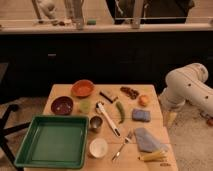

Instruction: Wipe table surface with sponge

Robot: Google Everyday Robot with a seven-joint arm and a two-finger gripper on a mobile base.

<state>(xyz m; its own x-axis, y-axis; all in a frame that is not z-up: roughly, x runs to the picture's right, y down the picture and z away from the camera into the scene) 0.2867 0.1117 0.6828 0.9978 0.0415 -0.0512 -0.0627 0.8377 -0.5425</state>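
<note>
The sponge [141, 115] is a small blue block lying on the right half of the light tan wooden table surface [59, 93], just right of a green pod. My white arm [189, 85] stands to the right of the table. Its lower end with the gripper [170, 119] hangs beside the table's right edge, about a hand's width right of the sponge and not touching it. Nothing shows in the gripper.
On the table lie a green tray [30, 150], orange bowl [82, 88], dark red bowl [62, 105], pale green item [85, 106], metal cup [95, 123], white bowl [98, 147], white utensil [107, 117], orange fruit [144, 100], blue-grey cloth [146, 139] and fork [121, 145]. A black chair [7, 120] stands left.
</note>
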